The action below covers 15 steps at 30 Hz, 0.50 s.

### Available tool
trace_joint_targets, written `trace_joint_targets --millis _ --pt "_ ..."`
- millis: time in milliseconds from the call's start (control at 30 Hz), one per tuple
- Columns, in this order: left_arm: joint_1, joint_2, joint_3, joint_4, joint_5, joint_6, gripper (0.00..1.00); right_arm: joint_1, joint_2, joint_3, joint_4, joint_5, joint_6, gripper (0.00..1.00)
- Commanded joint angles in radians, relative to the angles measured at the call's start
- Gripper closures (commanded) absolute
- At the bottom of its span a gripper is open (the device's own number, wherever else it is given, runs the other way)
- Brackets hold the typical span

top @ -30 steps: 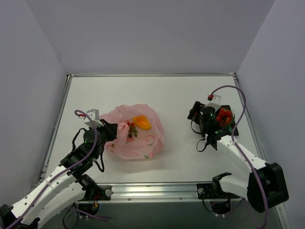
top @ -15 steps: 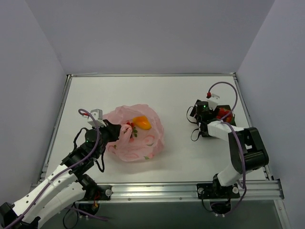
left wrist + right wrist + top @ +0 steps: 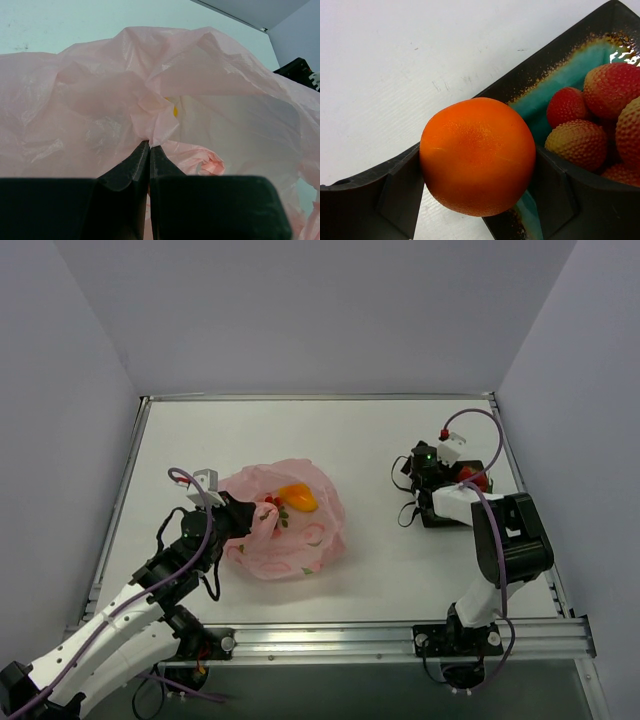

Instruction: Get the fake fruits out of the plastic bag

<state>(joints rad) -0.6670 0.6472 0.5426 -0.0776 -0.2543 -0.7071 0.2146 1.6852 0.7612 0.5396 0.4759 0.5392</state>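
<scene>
From above, the pink plastic bag (image 3: 285, 522) lies crumpled on the white desk (image 3: 370, 435), left of centre. An orange-yellow piece (image 3: 297, 498) and small red berries (image 3: 272, 503) show at its open mouth. The reddish marks printed on it are too small to read.

The left wrist view adds what that view hides: the left jaws are pressed together on a pinched fold of the bag (image 3: 150, 100), with a speck of yellow (image 3: 175, 111) showing through the film.

Only the right wrist view shows the orange ball (image 3: 477, 155). The right jaws clamp it between 2 dark fingers (image 3: 400, 192), just over the corner of the black-rimmed teal tray (image 3: 520, 85). Bumpy red fruits (image 3: 575, 142) lie inside the tray, barely a red patch (image 3: 470, 476) from above.
</scene>
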Motion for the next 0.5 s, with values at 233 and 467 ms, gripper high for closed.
trace_joint_targets --millis 233,467 --pt "0.006 -0.018 0.03 0.002 0.0 -0.003 0.98 -0.009 -0.087 0.003 0.02 0.017 0.027 0.02" --pt "0.006 -0.021 0.023 -0.007 -0.003 -0.015 0.98 -0.006 -0.2 -0.02 0.025 -0.055 0.022 0.0"
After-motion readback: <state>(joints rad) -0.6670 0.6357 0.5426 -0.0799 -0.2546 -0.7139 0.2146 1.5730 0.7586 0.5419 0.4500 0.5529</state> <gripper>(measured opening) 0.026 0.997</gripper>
